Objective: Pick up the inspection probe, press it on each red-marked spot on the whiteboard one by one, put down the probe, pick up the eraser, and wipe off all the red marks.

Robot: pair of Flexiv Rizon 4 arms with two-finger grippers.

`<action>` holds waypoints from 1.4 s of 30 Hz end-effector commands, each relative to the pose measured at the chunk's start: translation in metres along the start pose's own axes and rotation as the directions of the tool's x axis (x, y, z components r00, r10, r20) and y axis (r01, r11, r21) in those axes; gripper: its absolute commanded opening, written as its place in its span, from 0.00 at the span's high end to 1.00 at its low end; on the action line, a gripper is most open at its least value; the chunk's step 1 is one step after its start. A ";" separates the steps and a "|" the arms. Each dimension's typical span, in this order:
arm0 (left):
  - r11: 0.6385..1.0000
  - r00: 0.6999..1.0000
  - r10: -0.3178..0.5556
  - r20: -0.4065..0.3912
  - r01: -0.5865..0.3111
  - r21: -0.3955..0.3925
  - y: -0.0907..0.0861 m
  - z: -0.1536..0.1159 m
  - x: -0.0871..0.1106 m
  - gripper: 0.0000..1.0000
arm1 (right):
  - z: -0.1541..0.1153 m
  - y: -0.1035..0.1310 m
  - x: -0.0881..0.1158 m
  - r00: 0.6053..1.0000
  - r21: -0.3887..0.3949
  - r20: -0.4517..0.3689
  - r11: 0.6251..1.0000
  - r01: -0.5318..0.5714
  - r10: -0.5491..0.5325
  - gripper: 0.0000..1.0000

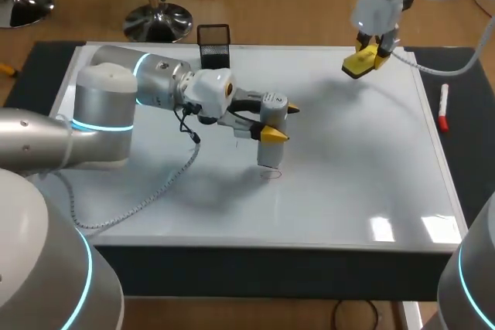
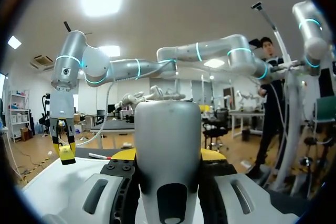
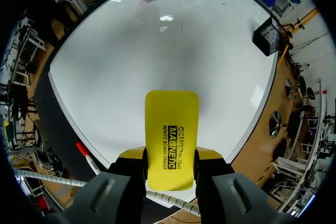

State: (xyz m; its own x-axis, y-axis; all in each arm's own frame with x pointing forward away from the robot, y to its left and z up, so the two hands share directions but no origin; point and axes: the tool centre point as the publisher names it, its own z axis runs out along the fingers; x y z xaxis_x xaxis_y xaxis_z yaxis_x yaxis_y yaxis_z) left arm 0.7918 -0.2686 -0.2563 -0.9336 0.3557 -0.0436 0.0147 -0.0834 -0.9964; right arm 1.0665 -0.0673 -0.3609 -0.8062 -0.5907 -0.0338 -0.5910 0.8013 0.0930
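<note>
The left hand (image 1: 280, 121) grips the grey inspection probe (image 1: 268, 154) upright, with its lower end above a small scribbled mark (image 1: 271, 174) on the whiteboard (image 1: 348, 175). The right hand (image 3: 170, 167) is clamped on the yellow eraser (image 3: 171, 119) and hangs above the board's far right corner. A red-capped marker (image 1: 443, 107) lies on the dark surface just beside the board.

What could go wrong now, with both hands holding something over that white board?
The left hand holds the probe upright above the whiteboard; pushing too hard might make it slip or tilt. The right hand holds the eraser in the air; coming in to wipe too early, it could bump the left arm.
</note>
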 end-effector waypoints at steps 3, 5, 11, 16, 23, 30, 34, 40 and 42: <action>1.000 1.000 0.006 0.021 -0.006 -0.007 -0.007 -0.008 0.000 1.00 | -0.001 0.000 0.001 1.000 0.002 -0.002 1.000 0.001 -0.001 1.00; 1.000 0.999 0.012 0.044 -0.012 -0.009 -0.009 -0.017 -0.004 1.00 | -0.001 0.000 0.001 1.000 0.002 -0.002 1.000 0.001 -0.001 1.00; 0.999 0.991 0.028 0.128 -0.026 -0.021 -0.014 -0.056 -0.022 1.00 | -0.001 0.000 0.001 1.000 0.002 -0.002 1.000 0.001 -0.001 1.00; 0.997 0.977 0.064 0.202 -0.054 -0.052 -0.017 -0.096 -0.038 1.00 | -0.001 0.000 0.001 1.000 0.002 -0.002 1.000 0.001 -0.001 1.00; 0.993 0.952 0.109 0.286 -0.094 -0.068 -0.030 -0.146 -0.059 1.00 | -0.001 0.000 0.001 1.000 0.002 -0.002 1.000 0.001 -0.001 1.00; 0.993 0.935 0.119 0.333 -0.106 -0.056 -0.039 -0.192 -0.080 1.00 | -0.001 0.000 0.001 1.000 0.002 -0.002 1.000 0.001 -0.001 1.00; 0.992 0.928 0.125 0.350 -0.113 -0.055 -0.041 -0.216 -0.093 1.00 | -0.001 0.000 0.001 1.000 0.002 -0.002 1.000 0.001 -0.001 1.00; 0.990 0.927 0.140 0.349 -0.130 -0.053 -0.038 -0.246 -0.107 1.00 | -0.001 0.000 0.001 1.000 0.002 -0.002 1.000 0.001 -0.001 1.00; 0.990 0.926 0.139 0.352 -0.127 -0.055 -0.037 -0.252 -0.109 1.00 | -0.001 0.000 0.001 1.000 0.002 -0.002 1.000 0.001 -0.001 1.00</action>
State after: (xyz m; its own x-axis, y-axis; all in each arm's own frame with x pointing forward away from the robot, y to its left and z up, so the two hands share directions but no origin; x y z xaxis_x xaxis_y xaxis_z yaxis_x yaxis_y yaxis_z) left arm 0.9745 -0.0750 -0.2300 -0.9873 -0.0445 -0.1523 0.1551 -0.0665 -0.9857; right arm 1.0664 -0.0672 -0.3610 -0.8060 -0.5909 -0.0341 -0.5912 0.8011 0.0931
